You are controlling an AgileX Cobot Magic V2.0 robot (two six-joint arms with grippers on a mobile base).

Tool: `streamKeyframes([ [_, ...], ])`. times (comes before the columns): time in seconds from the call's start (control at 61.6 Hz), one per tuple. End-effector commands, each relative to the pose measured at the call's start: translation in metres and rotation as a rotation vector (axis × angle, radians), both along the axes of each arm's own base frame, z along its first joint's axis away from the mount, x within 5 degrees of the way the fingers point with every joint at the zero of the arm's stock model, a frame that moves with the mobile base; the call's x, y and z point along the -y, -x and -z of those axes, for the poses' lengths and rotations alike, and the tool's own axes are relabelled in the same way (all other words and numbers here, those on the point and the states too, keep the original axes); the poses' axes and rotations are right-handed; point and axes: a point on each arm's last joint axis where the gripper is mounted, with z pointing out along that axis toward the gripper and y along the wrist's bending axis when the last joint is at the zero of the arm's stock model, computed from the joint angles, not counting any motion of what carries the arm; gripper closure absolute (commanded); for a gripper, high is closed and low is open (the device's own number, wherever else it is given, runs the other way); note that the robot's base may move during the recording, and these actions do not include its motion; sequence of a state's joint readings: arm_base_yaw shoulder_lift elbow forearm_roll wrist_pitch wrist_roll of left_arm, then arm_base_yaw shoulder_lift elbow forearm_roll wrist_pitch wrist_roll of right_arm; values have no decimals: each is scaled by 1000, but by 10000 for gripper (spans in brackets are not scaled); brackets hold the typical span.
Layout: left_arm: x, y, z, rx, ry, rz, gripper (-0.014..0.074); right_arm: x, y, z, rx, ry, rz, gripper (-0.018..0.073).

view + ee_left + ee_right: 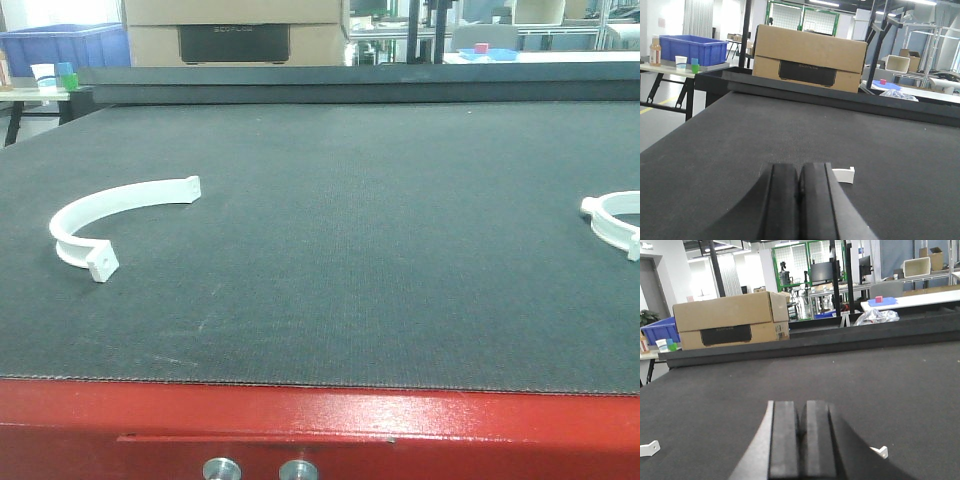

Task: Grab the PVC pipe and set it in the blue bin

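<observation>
Two white curved PVC pipe pieces lie on the dark table. One (120,196) is at the left and the other (605,228) is cut off by the right edge. The blue bin (60,45) stands on a side table beyond the far left corner, also visible from the left wrist (687,49). My left gripper (800,172) is shut with nothing in it, and an end of a white piece (843,175) lies just beyond its right finger. My right gripper (801,410) is shut and empty too; white tabs (881,452) (649,448) lie to either side. Neither gripper appears in the front view.
A raised black rail (350,85) runs along the table's far edge, with a cardboard box (235,35) behind it. Cups (55,78) stand on the side table by the bin. The table's red front edge (320,420) is nearest the camera.
</observation>
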State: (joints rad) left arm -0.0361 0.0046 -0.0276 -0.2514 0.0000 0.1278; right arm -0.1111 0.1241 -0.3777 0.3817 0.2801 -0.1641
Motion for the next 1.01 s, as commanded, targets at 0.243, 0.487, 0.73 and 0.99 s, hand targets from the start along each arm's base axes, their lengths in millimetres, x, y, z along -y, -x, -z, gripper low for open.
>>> streamKeyframes([
  [0.243, 1, 3, -13, 15, -14, 5, 708, 3, -28, -12, -113, -10, -2, 722],
  [0.487, 2, 5, -16, -18, -17, 19, 708, 6, -56, -28, -188, -18, -2, 722],
  [0.73, 2, 5, -16, -21, -14, 21, 708, 11, -99, -7, -368, -44, 4, 722],
  [0.99, 3, 6, -21, -27, 11, 34, 708, 16, -139, -3, -475, -66, 5, 722],
])
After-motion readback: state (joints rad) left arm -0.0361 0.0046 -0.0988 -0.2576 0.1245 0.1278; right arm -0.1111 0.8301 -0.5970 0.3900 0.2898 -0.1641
